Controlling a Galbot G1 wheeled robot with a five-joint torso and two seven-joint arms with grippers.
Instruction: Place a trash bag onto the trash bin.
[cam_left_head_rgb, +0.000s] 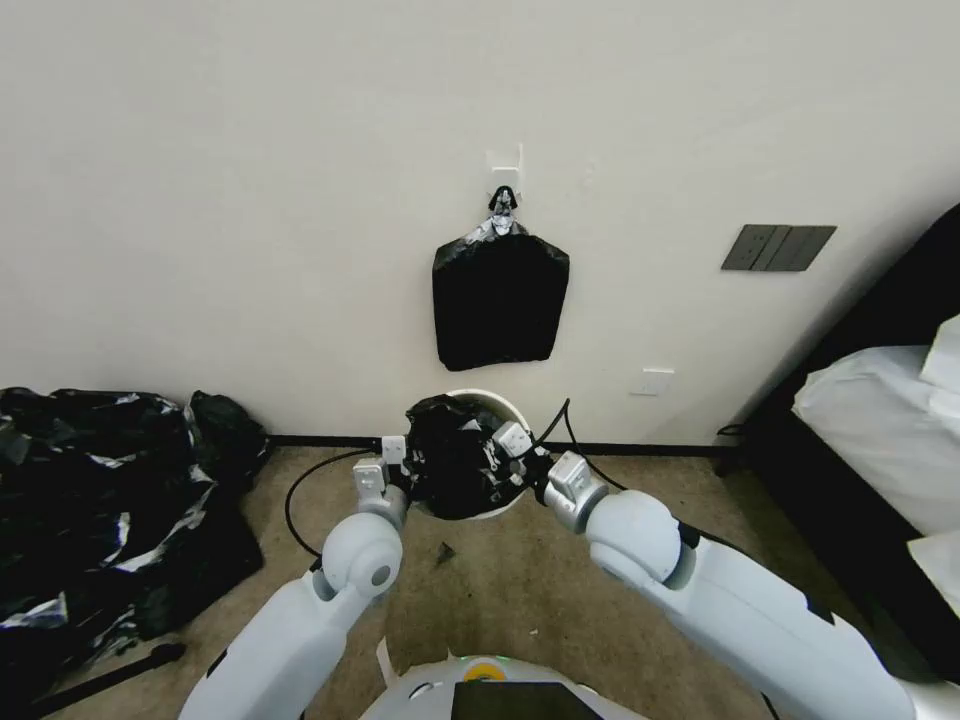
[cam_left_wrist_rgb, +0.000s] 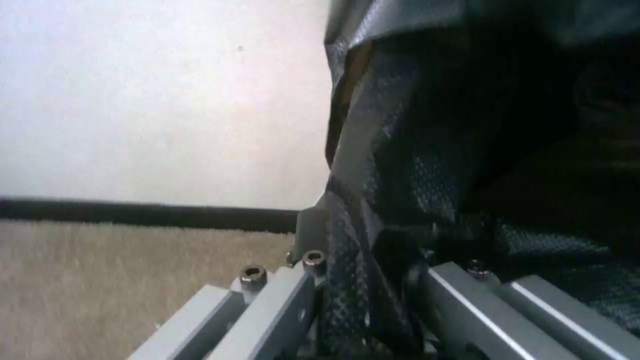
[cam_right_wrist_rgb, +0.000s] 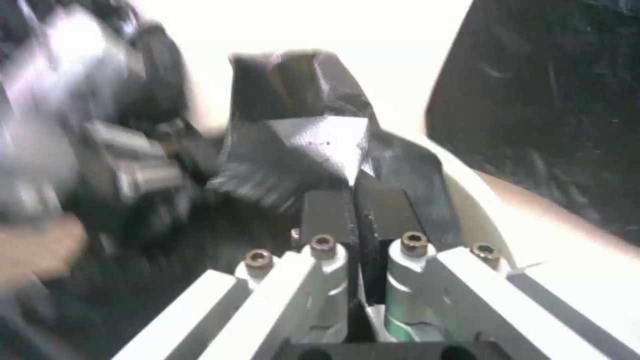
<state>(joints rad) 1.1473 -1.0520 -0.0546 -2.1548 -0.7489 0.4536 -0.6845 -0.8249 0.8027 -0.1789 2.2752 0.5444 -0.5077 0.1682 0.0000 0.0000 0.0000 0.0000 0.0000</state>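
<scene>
The floor (cam_left_head_rgb: 520, 590) is beige carpet, meeting the wall at a dark skirting strip. On it stands the trash bin (cam_left_head_rgb: 503, 405), close to the wall. To the robot's left sprawls a heap of black plastic (cam_left_head_rgb: 100, 500) (silvery patches showing) — well apart from the bin. A small dark scrap (cam_left_head_rgb: 445, 551) lies just before the bin.

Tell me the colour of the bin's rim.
White; the bin rim shows best in the head view, behind the bag.
</scene>
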